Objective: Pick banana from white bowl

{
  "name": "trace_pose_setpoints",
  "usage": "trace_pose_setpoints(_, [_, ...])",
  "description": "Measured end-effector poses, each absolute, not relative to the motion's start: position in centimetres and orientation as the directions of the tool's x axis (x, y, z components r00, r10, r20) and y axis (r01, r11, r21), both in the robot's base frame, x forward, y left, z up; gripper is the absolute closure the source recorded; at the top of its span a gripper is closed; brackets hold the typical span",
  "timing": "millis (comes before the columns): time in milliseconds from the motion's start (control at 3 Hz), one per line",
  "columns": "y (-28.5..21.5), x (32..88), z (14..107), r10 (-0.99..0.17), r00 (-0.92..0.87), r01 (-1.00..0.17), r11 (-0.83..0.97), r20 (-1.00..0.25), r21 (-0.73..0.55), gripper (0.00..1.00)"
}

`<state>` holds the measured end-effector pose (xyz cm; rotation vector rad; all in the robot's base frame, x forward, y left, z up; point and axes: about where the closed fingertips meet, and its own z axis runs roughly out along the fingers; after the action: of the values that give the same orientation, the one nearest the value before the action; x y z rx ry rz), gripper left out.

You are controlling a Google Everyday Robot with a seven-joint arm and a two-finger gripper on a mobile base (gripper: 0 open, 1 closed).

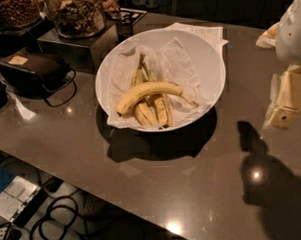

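We see the claw (288,102) only in part, at the right edge over the table (193,190), and its arm is cut off by that edge. The banana (148,92) lies across two slimmer bananas (152,111) and hides their middles. Crumpled paper (180,60) covers the floor of the white bowl (214,74). The top edge cuts off the jars (76,12) at the back.

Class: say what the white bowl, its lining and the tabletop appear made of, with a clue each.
White bowl: likely glazed ceramic or plastic, smooth rim. Lining: thin paper, crumpled. Tabletop: polished stone or laminate, shows bright reflections. The pincer hangs right of the bowl.
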<state>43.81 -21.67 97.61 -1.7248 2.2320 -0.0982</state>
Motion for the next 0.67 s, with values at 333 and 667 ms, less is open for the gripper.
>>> trace_pose_setpoints(333, [-21.7, 43.8, 97.6, -0.953, -0.222, -0.931, 0.27, -0.207, -0.245, 0.0])
trace_pose_setpoints(667, [-20.5, 43.8, 97.8, -0.955, -0.222, -0.935, 0.266, -0.197, -0.236, 0.0])
